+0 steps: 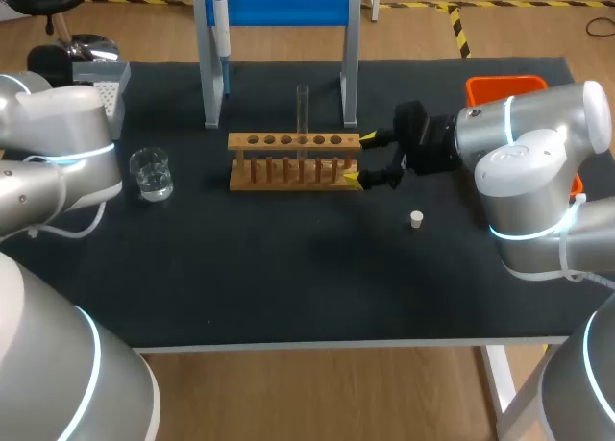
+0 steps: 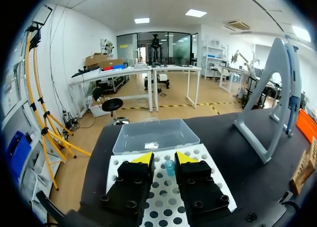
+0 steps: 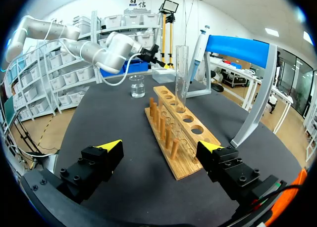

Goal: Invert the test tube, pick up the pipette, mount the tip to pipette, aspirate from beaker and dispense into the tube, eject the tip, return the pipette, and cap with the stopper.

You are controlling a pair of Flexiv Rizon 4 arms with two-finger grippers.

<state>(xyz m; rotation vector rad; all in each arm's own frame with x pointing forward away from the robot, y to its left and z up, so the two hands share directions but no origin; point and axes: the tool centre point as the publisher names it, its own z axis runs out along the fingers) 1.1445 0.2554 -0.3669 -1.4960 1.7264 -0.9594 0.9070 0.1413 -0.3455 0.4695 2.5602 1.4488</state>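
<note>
The glass test tube (image 1: pixel 303 108) (image 3: pixel 181 73) stands upright in the wooden rack (image 1: pixel 293 159) (image 3: pixel 181 138). My right gripper (image 1: pixel 363 159) (image 3: pixel 161 146) is open wide, its fingers on either side of the rack's right end. The pipette (image 1: pixel 219 23) (image 3: pixel 197 51) hangs on the blue-topped stand (image 1: pixel 279 7). My left gripper (image 2: pixel 163 158) hovers over the white tip box (image 2: pixel 218 180), fingers narrowly apart, with a small blue tip (image 2: pixel 170 166) standing between them, not clearly clamped. The beaker (image 1: pixel 151 173) (image 3: pixel 137 86) holds clear liquid. A white stopper (image 1: pixel 416 219) lies on the mat.
An orange bin (image 1: pixel 506 84) sits at the back right behind my right arm. The tip box's clear lid (image 2: pixel 155 135) lies just past it. The stand's legs (image 2: pixel 262 118) rise to the right of my left gripper.
</note>
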